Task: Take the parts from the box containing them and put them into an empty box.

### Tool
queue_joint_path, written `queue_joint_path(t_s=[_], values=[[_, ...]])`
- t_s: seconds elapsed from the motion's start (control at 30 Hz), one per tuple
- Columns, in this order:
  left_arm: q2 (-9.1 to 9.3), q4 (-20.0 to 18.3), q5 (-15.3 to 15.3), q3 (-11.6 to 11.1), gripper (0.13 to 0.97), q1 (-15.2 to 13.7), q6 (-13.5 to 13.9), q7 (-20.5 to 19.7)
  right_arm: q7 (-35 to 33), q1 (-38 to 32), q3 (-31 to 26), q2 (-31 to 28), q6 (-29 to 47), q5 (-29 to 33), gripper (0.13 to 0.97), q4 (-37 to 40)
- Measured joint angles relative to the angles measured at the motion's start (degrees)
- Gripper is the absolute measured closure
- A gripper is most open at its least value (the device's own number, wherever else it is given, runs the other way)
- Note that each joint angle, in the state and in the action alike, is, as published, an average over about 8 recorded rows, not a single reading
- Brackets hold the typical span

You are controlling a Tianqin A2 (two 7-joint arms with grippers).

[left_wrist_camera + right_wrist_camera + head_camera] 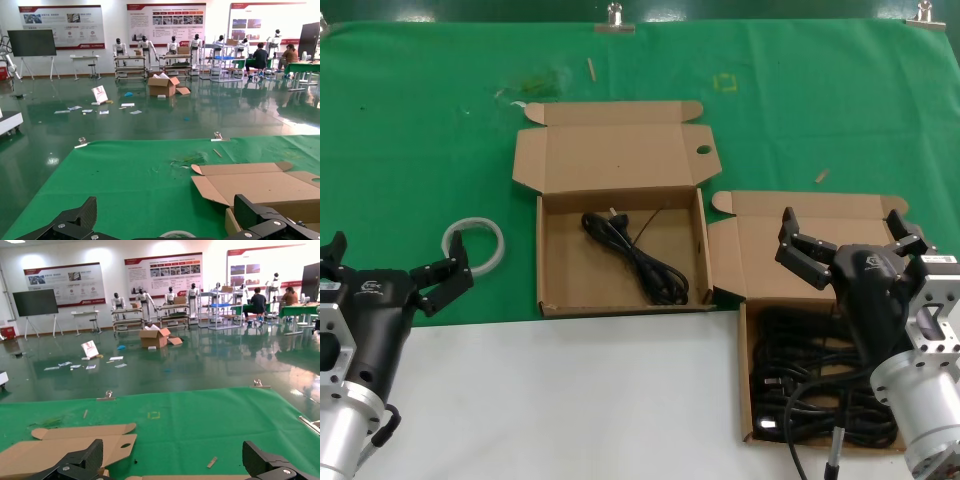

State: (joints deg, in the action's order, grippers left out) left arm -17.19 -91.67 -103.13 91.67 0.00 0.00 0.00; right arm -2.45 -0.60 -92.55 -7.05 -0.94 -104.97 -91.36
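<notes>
Right gripper, fingers spread and empty, poised directly above the full box of cords at the desk's near right edge; left gripper far off, likewise released.

A large robotics lab or exhibition hall with a glossy green floor. Along the far wall stand humanoid robots, poster boards and shelving racks; people sit at far-right tables, well to the right of an open cardboard carton.
</notes>
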Motion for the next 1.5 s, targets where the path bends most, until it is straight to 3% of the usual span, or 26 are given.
queue_joint_path(t_s=[1.5], values=[[0.00,0.0,0.0,0.0,0.132,0.0,0.0,0.0,0.0,0.0,0.0,0.0,0.0,0.0,0.129,0.0]])
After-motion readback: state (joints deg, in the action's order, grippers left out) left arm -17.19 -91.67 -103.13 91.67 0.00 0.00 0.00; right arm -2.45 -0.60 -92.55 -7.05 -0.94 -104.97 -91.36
